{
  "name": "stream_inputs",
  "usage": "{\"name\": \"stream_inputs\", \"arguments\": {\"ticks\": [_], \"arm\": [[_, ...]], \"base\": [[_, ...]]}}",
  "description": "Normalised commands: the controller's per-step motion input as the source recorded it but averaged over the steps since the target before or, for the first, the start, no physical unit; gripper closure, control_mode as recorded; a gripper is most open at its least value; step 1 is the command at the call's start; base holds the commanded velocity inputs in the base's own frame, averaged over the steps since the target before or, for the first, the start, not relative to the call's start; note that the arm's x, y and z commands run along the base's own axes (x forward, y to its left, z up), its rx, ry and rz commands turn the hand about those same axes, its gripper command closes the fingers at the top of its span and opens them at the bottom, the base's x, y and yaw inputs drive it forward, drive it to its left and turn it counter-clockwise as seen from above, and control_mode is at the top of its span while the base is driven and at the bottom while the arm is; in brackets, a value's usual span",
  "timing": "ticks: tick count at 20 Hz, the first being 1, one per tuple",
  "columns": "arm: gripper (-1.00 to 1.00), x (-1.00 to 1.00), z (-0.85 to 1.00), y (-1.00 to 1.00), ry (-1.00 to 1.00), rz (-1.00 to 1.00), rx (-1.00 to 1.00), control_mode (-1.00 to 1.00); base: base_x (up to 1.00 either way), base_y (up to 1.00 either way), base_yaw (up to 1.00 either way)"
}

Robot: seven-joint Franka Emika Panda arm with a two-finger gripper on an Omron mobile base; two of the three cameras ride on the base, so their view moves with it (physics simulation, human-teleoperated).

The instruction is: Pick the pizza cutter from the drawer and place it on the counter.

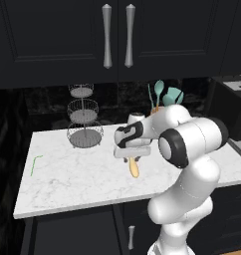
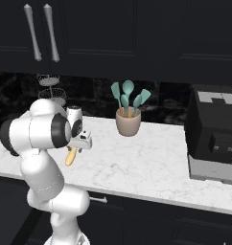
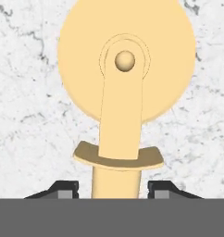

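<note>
Here, pizza cutter [image 3: 126, 74] mid-counter [image 1: 67, 174], between parted claw [image 3: 113, 189] tips.

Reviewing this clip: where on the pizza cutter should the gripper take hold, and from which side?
On the handle, just behind the curved guard, from straight above. The pizza cutter lies over the counter with its wide wheel ahead; the narrow handle fits between the fingertips of the gripper.
</note>
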Motion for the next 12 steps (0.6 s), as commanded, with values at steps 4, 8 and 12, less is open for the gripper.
{"name": "stream_inputs", "arguments": {"ticks": [4, 8, 12], "arm": [[-1.00, 0.00, 0.00, 0.00, 0.00, 0.00, 0.00, -1.00], [-1.00, 0.00, 0.09, 0.00, -0.04, 0.00, 0.00, -1.00], [-1.00, -0.37, 0.54, 0.00, -0.17, 0.00, 0.00, -1.00]], "base": [[0.00, 0.00, 0.00], [0.00, 0.00, 0.00], [0.00, 0.00, 0.00]]}}
